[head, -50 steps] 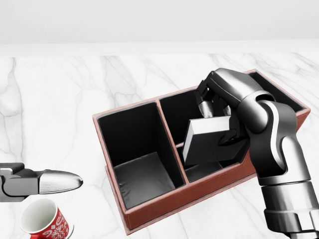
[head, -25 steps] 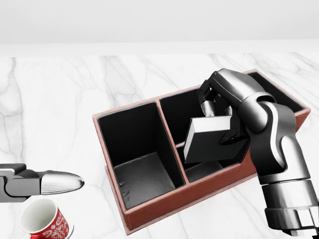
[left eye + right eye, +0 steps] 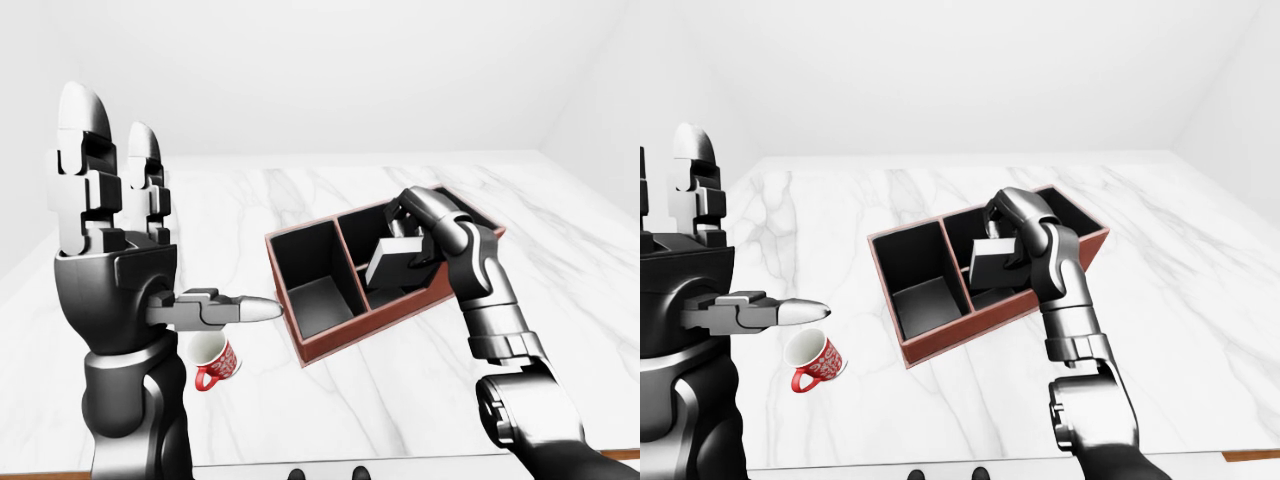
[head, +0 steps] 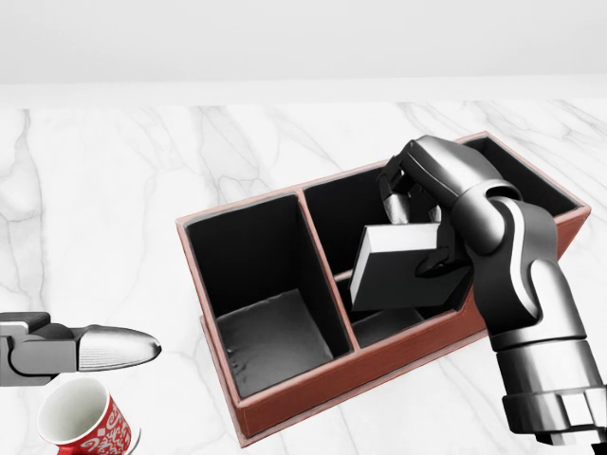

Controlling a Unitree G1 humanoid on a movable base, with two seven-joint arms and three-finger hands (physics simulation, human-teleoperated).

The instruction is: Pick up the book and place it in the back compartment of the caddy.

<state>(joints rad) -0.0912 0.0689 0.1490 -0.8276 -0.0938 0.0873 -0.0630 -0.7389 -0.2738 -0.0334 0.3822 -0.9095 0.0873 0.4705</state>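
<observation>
- Book, the grey slab-shaped book with a pale page edge — it hangs tilted over the middle of the caddy, its lower end dipping below the rim, its pale edge turned toward 12 o'clock in the head view.
- The metallic left hand stands upright at the left of the left-eye view, two fingers straight up toward 12 o'clock and the thumb jutting toward 3 o'clock — released, grasping nothing.
- A red-and-white patterned mug stands upright on the white marble table, at about 7 o'clock from the caddy and just beneath the left thumb tip in the head view.
- The reddish-brown rectangular caddy with black lining sits slantwise on the table; its large left compartment holds nothing, and smaller compartments lie to the right.
- The metallic right hand reaches in from 5 o'clock, fingers curled down over the book's upper end, clenched on it.
</observation>
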